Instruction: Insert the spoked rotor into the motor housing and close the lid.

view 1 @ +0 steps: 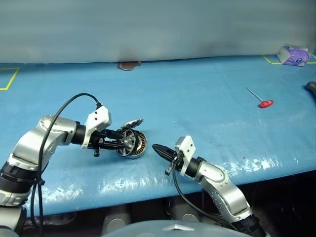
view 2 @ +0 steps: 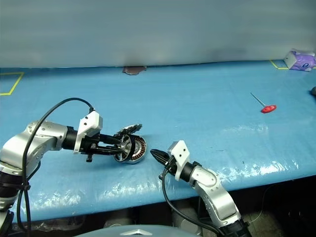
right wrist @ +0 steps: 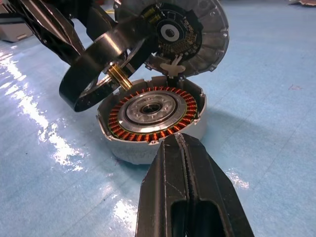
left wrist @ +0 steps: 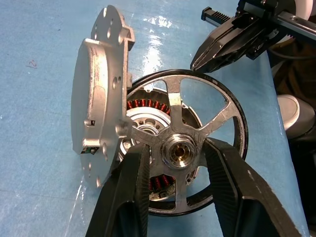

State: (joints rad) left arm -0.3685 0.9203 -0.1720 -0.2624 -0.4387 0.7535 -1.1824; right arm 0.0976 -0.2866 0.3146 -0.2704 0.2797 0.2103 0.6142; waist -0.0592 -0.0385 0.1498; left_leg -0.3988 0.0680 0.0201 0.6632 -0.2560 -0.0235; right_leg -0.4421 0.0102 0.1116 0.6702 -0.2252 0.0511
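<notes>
left gripper reaches rightward, angled down, clamped on one spoked rotor, tilted over one motor housing; one lid propped open. right gripper level, fingers together, at housing's 4 o'clock.

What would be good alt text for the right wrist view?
The left gripper holds the spoked rotor tilted just above the open motor housing, whose copper windings show. The lid stands hinged up behind the housing, and the shut right gripper points at the housing's near wall.
</notes>
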